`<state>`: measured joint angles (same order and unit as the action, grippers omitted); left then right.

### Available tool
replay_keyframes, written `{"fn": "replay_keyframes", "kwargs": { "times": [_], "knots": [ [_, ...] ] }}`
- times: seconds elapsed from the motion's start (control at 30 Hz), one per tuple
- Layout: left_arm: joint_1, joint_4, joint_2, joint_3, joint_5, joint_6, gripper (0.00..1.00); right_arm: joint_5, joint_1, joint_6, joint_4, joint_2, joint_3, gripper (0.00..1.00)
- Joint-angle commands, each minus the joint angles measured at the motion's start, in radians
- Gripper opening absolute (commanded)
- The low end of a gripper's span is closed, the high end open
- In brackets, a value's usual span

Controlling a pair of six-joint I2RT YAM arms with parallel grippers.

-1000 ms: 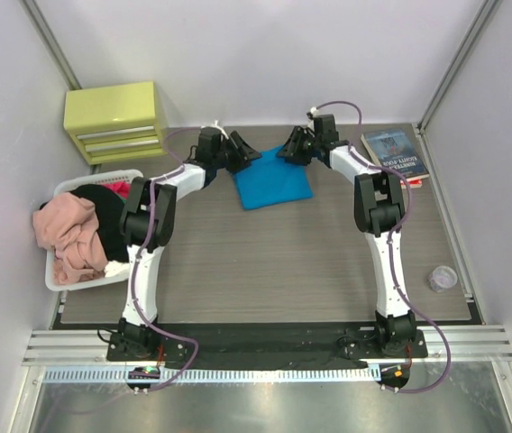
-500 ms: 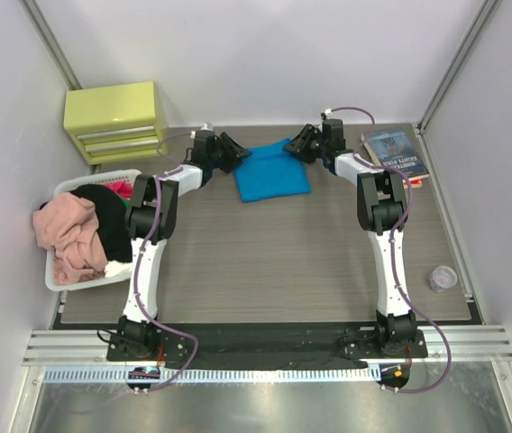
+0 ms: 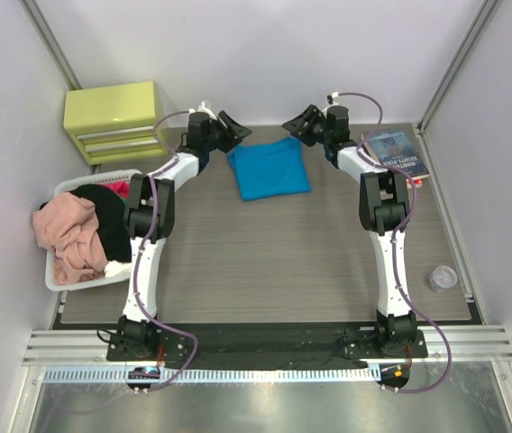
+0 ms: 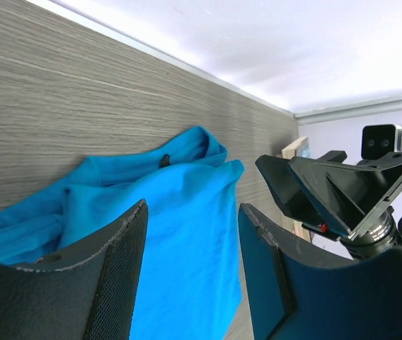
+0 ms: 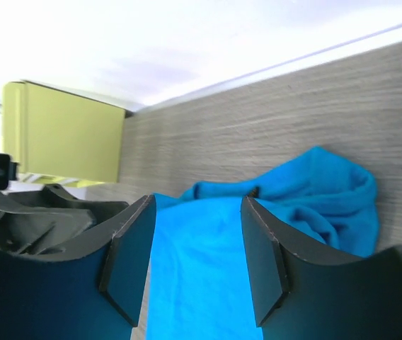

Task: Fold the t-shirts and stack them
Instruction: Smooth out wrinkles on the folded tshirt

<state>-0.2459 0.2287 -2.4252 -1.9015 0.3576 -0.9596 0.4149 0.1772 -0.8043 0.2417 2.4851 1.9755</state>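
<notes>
A bright turquoise-blue t-shirt (image 3: pixel 269 168) lies folded flat at the back middle of the table. It also shows in the left wrist view (image 4: pixel 180 227) and the right wrist view (image 5: pixel 257 234). My left gripper (image 3: pixel 234 127) is open and empty, raised just off the shirt's back left corner. My right gripper (image 3: pixel 296 121) is open and empty, raised just off its back right corner. More t-shirts, pink (image 3: pixel 68 233), black (image 3: pixel 105 212) and red (image 3: pixel 121 188), are heaped in a white basket (image 3: pixel 58 281) at the left.
A yellow-green drawer unit (image 3: pixel 114 121) stands at the back left. A dark-blue-covered book (image 3: pixel 395 155) lies at the back right. A small round clear container (image 3: pixel 442 278) sits near the right edge. The back wall is close behind both grippers.
Both grippers have risen off the blue shirt and drawn back from it, toward the back wall. The shirt now lies flat.
</notes>
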Motion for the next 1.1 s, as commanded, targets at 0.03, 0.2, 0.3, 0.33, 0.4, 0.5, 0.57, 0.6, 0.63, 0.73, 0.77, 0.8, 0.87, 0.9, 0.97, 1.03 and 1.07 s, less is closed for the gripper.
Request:
{"fn": "replay_keyframes", "kwargs": {
  "times": [0.03, 0.2, 0.3, 0.33, 0.4, 0.5, 0.57, 0.6, 0.63, 0.73, 0.77, 0.8, 0.87, 0.9, 0.97, 1.03, 1.07],
  "knots": [
    [0.002, 0.070, -0.041, -0.039, 0.009, -0.051, 0.55, 0.022, 0.005, -0.032, 0.068, 0.009, 0.069, 0.58],
    [0.002, 0.025, -0.119, -0.103, -0.031, -0.070, 0.55, -0.007, 0.005, 0.007, -0.007, 0.081, 0.135, 0.58],
    [0.002, -0.018, -0.136, -0.120, -0.064, -0.087, 0.54, -0.033, 0.007, 0.042, -0.050, 0.100, 0.143, 0.59],
    [0.002, -0.026, -0.133, -0.105, -0.080, -0.087, 0.54, -0.039, 0.007, 0.051, -0.054, 0.104, 0.143, 0.59],
    [0.003, -0.025, -0.127, -0.084, -0.120, -0.090, 0.54, -0.048, 0.007, 0.071, -0.077, 0.109, 0.143, 0.59],
    [0.008, -0.041, -0.129, -0.076, -0.144, -0.090, 0.54, -0.073, 0.007, 0.099, -0.114, 0.113, 0.143, 0.59],
    [0.014, -0.055, -0.135, -0.085, -0.144, -0.093, 0.54, -0.097, 0.007, 0.126, -0.134, 0.106, 0.135, 0.59],
    [0.017, -0.057, -0.135, -0.084, -0.144, -0.093, 0.54, -0.111, 0.007, 0.135, -0.140, 0.100, 0.129, 0.59],
    [0.019, -0.061, -0.133, -0.084, -0.141, -0.091, 0.54, -0.120, 0.005, 0.161, -0.143, 0.094, 0.126, 0.59],
    [0.030, -0.066, -0.136, -0.111, -0.102, -0.085, 0.54, -0.134, 0.001, 0.183, -0.159, 0.071, 0.143, 0.61],
    [0.034, -0.072, -0.133, -0.129, -0.047, -0.079, 0.54, -0.113, -0.001, 0.188, -0.183, 0.066, 0.164, 0.61],
    [0.036, -0.087, -0.123, -0.148, -0.025, -0.065, 0.54, -0.076, -0.001, 0.192, -0.206, 0.052, 0.193, 0.63],
    [0.037, -0.162, -0.085, -0.205, 0.035, 0.020, 0.56, -0.029, 0.001, 0.229, -0.293, 0.020, 0.293, 0.75],
    [0.036, -0.190, -0.028, -0.223, 0.056, 0.054, 0.60, 0.002, -0.001, 0.247, -0.324, -0.007, 0.340, 0.80],
    [0.037, -0.342, 0.040, -0.278, 0.066, 0.175, 0.74, -0.022, -0.001, 0.283, -0.445, -0.121, 0.347, 0.97],
    [0.037, -0.514, 0.173, -0.268, 0.034, 0.237, 0.86, -0.095, -0.002, 0.339, -0.516, -0.278, 0.254, 1.00],
    [0.034, -0.567, 0.220, -0.243, 0.006, 0.281, 0.90, -0.117, -0.001, 0.356, -0.563, -0.332, 0.200, 1.00]
  ]
}}
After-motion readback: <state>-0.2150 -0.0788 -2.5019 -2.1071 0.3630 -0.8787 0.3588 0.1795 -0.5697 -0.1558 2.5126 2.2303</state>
